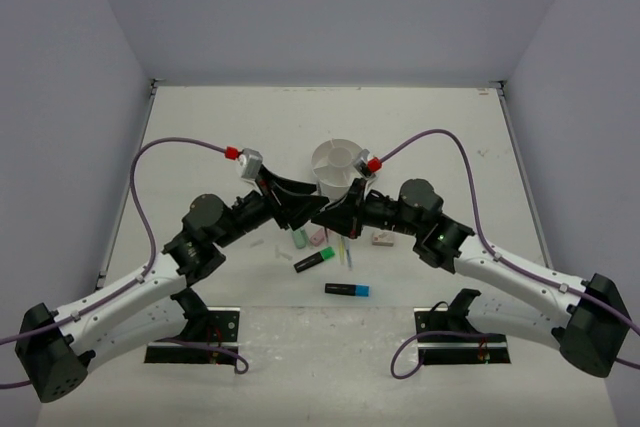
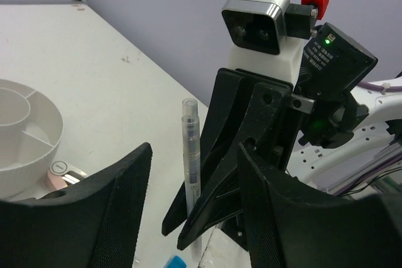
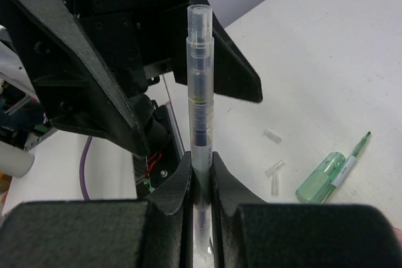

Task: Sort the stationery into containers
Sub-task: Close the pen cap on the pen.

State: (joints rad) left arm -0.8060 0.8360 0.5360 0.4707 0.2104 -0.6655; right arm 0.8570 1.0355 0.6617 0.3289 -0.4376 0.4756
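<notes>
Right hand (image 3: 201, 177) clamped on lower barrel of pen (image 3: 200, 80), pen upright above its fingers. Left hand (image 2: 195, 152) open, empty, just beside pen. Pen looks light, stiff, slick: best gripped mid-barrel. Organiser (image 2: 53, 131) just beyond both hands.

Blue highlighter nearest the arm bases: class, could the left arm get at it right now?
Probably yes. The left gripper stands open, gripping nothing, and the blue highlighter lies alone on the table with nothing over it.
</notes>
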